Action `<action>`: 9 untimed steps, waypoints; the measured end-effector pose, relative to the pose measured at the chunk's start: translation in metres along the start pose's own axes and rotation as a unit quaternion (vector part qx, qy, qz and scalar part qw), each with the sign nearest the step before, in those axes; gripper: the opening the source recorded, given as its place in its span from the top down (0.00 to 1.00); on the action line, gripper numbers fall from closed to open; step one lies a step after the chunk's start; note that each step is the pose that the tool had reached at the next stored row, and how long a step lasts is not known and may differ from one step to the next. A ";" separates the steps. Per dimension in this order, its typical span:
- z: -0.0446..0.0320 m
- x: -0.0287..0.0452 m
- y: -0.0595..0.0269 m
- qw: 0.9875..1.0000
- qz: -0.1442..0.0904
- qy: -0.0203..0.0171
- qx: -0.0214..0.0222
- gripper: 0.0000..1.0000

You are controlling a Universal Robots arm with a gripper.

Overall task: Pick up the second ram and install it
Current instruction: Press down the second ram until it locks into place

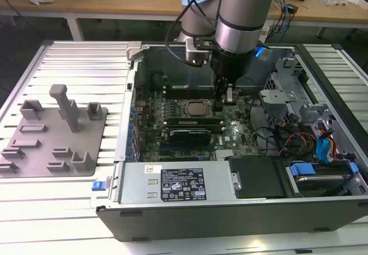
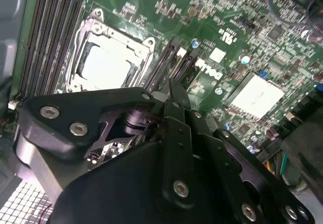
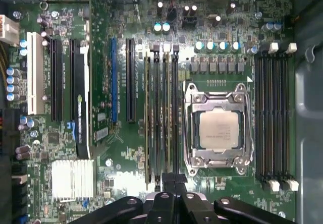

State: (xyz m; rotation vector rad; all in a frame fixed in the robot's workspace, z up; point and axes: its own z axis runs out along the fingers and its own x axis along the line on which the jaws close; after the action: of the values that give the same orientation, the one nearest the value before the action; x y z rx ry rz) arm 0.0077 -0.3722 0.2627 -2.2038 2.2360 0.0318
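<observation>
**Position.** In the exterior view the gripper (image 1: 221,107) is down inside the open case (image 1: 172,213), at about 3 o'clock of the CPU socket (image 1: 192,107). It is over the end of the slot bank (image 1: 190,121) that runs along the socket's 6 o'clock side.

**Jaws.** They are closed, and clamped on nothing. In the first wrist view the gripper (image 3: 171,183) hangs directly over the end of that bank.

**Ram.** A thin board edge stands in a slot in line with the gripper. This is judged to be the ram (image 3: 165,123), already upright in the bank beside the socket (image 3: 218,128). Whether it is fully seated cannot be confirmed. A similar edge, the other stick (image 3: 147,123), stands two slots further from the socket.

**Handling, as a judgement.**
- The ram is light, stiff and thin, and it is rigid along its length.
- It would be damaged by twisting, or by force applied off the line of the slot.
- The chips and edge contacts are fragile.
- The proper hold is across the two flat faces near the upper edge, clear of the contacts.
- Any load should bear straight down on the top edge.

**Surroundings.** A grey fixture (image 1: 54,131) lies well apart, at 9 o'clock of the case.
</observation>
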 end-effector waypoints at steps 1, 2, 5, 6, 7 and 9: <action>0.0000 0.0000 0.0020 1.000 0.000 0.000 0.000 0.92; 0.0001 0.0001 0.0039 1.000 0.000 0.000 0.000 0.92; 0.0002 0.0002 0.0158 1.000 0.000 0.000 0.001 0.92; 0.0003 0.0002 0.0176 1.000 0.000 0.000 0.001 0.92; 0.0003 0.0002 0.0192 1.000 0.000 0.000 0.001 0.92; 0.0005 0.0004 0.0309 1.000 0.000 0.000 0.001 0.92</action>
State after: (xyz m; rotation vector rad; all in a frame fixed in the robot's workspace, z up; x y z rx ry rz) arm -0.0232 -0.3721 0.2625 -2.2022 2.2347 0.0289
